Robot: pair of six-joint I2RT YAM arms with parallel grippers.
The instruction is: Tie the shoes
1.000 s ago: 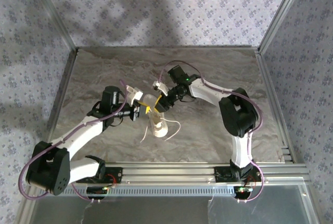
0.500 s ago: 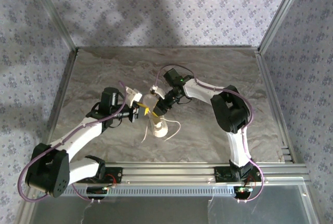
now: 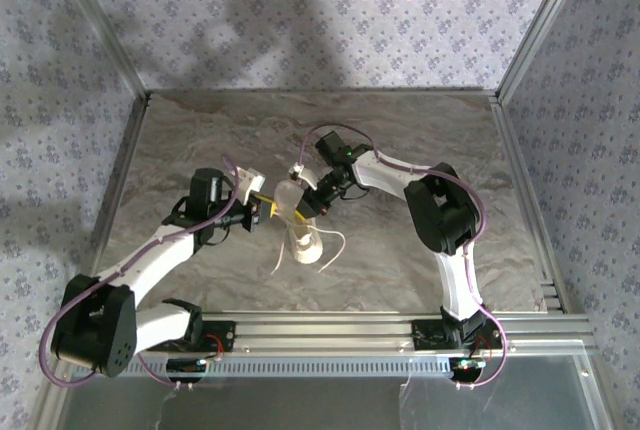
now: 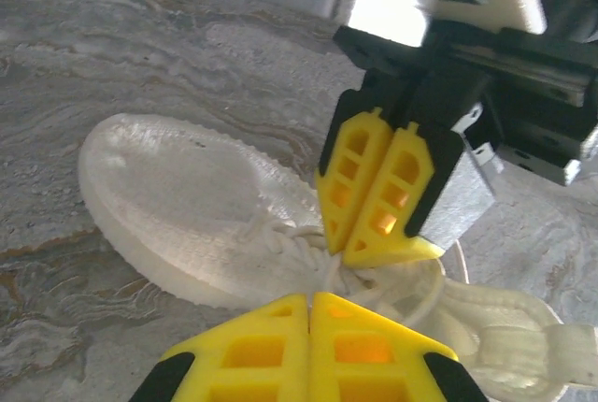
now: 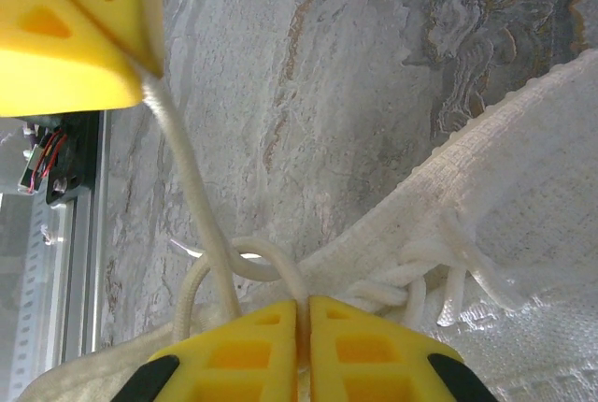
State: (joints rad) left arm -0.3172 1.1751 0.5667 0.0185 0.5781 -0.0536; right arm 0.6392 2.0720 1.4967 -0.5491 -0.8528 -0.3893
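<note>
The small white sneaker lies between the arms, its toe pointing left in the left wrist view. My left gripper is shut on a thin white lace just off the shoe's lacing. Facing it, my right gripper is closing right above the knot. In the right wrist view the right gripper is closing on a lace loop, and a taut lace strand runs up to the left gripper's yellow fingers. From above, the left gripper and right gripper nearly meet over the shoe.
Loose lace ends trail on the marbled table right and left of the shoe's near end. An aluminium rail runs along the near edge. Patterned walls close off the back and both sides.
The left gripper has drawn slightly leftward with its lace. The right arm's elbow has folded in, while its gripper stays over the shoe.
</note>
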